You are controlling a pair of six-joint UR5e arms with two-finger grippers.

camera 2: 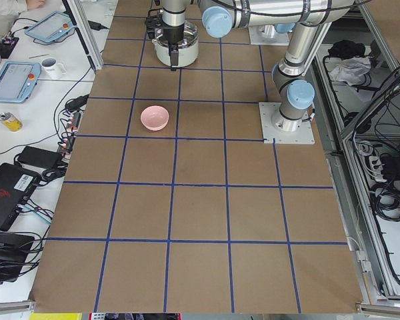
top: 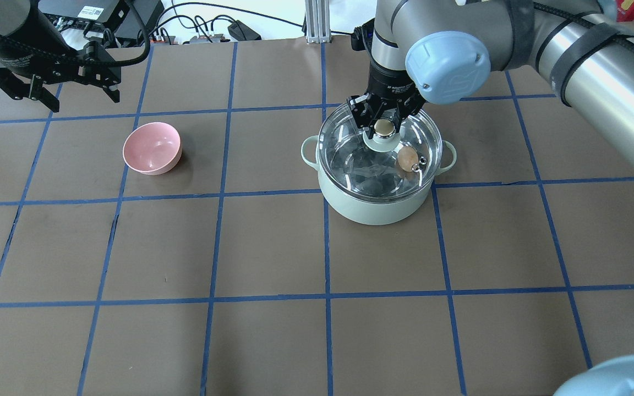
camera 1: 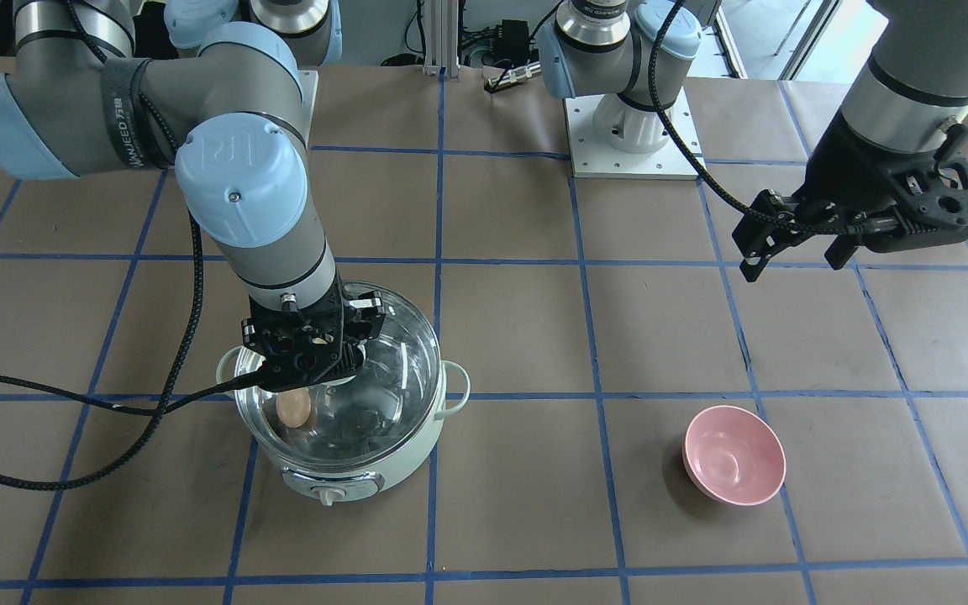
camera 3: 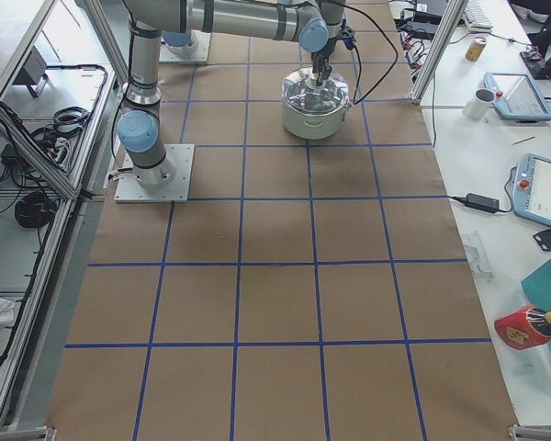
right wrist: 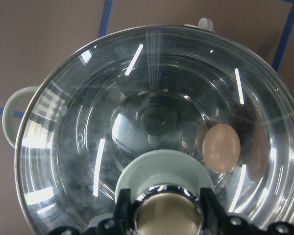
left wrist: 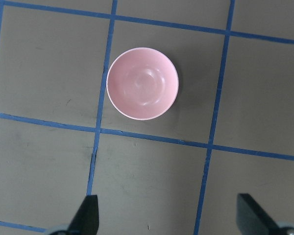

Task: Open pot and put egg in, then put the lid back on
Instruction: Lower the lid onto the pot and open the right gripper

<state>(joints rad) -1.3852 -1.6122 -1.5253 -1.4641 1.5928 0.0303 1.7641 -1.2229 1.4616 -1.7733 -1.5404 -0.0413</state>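
Note:
The mint-green pot [top: 372,209] stands on the table with the clear glass lid [top: 350,159] seated on its rim. The tan egg [top: 406,158] lies inside on the steel bottom, seen through the glass; it also shows in the right wrist view [right wrist: 221,148] and the front view [camera 1: 292,409]. My right gripper [top: 383,124] is over the lid's centre, its fingers pressed on both sides of the gold-capped knob [right wrist: 167,215]. My left gripper [top: 80,98] hangs open and empty, far from the pot, above the table near the pink bowl.
A pink bowl [top: 152,147] sits empty on the table to the left of the pot, below my left gripper [left wrist: 169,215], and also shows in the left wrist view [left wrist: 142,83]. The pot's control knob [camera 1: 328,496] faces the operators' side. Blue tape lines grid the brown table.

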